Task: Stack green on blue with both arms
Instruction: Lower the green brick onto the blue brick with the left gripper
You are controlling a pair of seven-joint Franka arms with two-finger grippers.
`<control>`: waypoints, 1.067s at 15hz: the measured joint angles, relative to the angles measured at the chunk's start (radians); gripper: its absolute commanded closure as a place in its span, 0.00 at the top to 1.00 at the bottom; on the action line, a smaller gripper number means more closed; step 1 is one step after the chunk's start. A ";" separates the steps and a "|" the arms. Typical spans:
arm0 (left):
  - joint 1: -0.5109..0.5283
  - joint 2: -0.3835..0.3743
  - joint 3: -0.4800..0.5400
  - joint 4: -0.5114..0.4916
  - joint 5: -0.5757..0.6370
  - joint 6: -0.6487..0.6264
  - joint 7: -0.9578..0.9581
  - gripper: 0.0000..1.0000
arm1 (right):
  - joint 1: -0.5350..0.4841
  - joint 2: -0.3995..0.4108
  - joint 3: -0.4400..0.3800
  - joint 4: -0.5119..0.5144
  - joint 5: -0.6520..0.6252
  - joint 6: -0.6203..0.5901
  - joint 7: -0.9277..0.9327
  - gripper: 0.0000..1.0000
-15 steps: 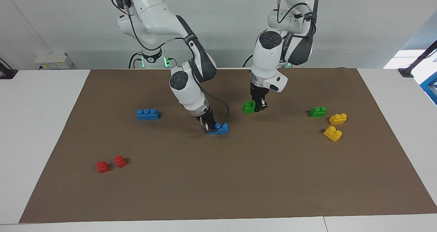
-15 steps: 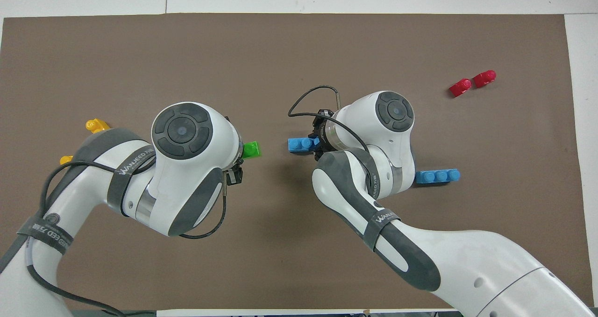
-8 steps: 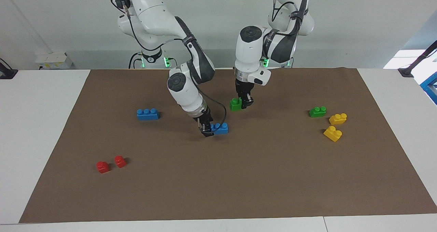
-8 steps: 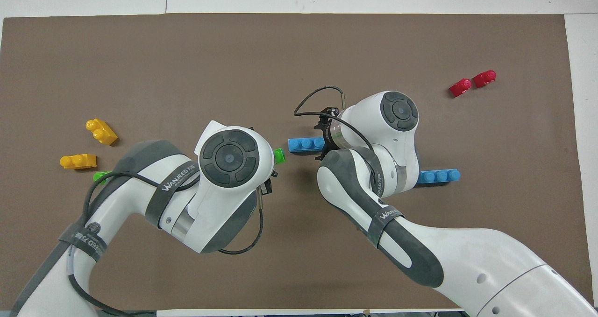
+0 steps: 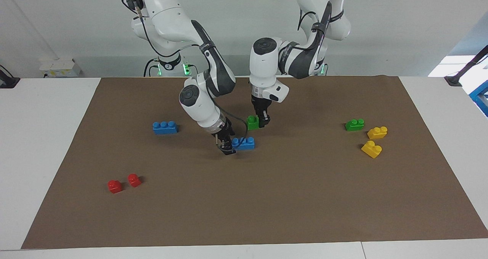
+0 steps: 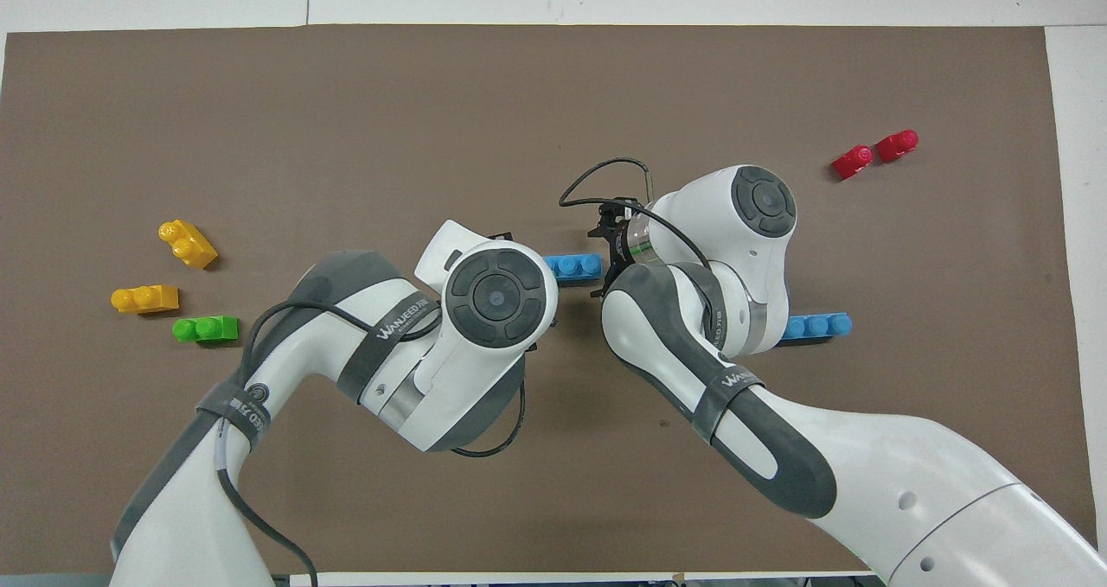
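White bench [image 5: 45, 137], covered over most of its top by brown mat [image 5: 267, 198]. On mat, mid-bench: blue brick [image 5: 244, 143], three studs, flat. Second blue brick [image 5: 164, 127] toward right arm's end, slightly nearer robots. Two red one-stud bricks [image 5: 114, 186] [image 5: 134, 180] just beside each other, farther from robots, toward right arm's end. Toward left arm's end: green two-stud brick [image 5: 354, 124], then two yellow two-stud bricks [image 5: 377, 132] [image 5: 371, 149] close by, the latter turned askew and farthest from robots of the three. All bricks apart from one another.
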 measured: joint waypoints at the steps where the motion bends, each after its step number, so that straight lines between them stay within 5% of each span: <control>1: -0.010 0.026 0.000 0.017 0.009 0.003 0.001 0.00 | 0.000 0.000 0.000 -0.001 0.004 0.000 -0.005 0.84; 7: -0.026 0.114 -0.001 0.106 0.020 0.015 0.012 0.00 | 0.001 0.000 0.001 -0.005 0.005 0.003 -0.005 0.37; 10: -0.026 0.129 -0.001 0.109 0.021 0.015 0.017 0.00 | 0.001 0.000 0.002 -0.005 0.005 0.012 -0.006 0.05; 16: -0.026 0.136 -0.001 0.112 0.021 0.017 0.032 0.00 | 0.001 0.000 0.003 -0.006 0.005 0.015 -0.006 0.00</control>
